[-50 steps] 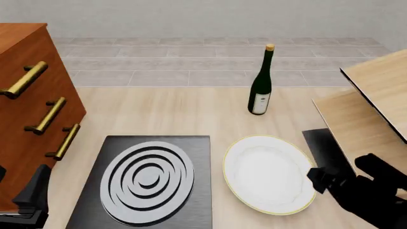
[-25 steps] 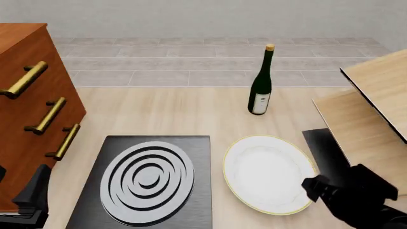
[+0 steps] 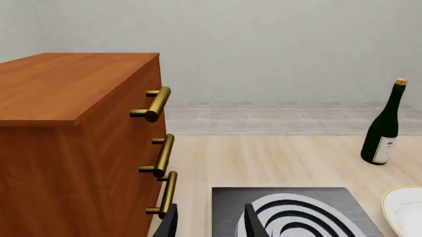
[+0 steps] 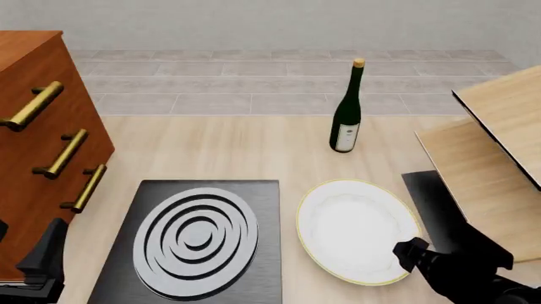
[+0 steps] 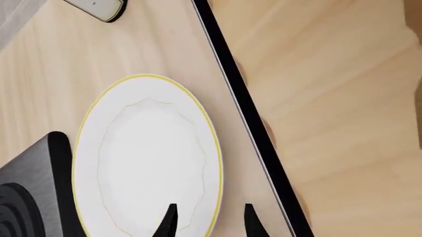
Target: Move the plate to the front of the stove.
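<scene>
The white plate (image 4: 351, 229) with its thin yellow rim lies flat on the table just right of the stove (image 4: 192, 240), a black slab with a ringed silver burner. My right gripper (image 4: 409, 251) is at the plate's near right edge. In the right wrist view the gripper (image 5: 208, 224) is open, its two fingers either side of the rim of the plate (image 5: 142, 158), with nothing gripped. My left gripper (image 4: 47, 254) hangs open at the table's near left, beside the stove (image 3: 297, 212); a sliver of the plate (image 3: 403, 210) shows there.
A brown drawer cabinet (image 4: 38, 145) with brass handles stands at the left. A dark wine bottle (image 4: 346, 114) stands behind the plate. At the right, tilted wooden boards (image 4: 486, 145) overhang a plain black mat (image 4: 429, 201).
My right gripper has slid left and toward the near edge, closing in on the plate's near right rim. The plate, the stove and my left arm have not moved.
</scene>
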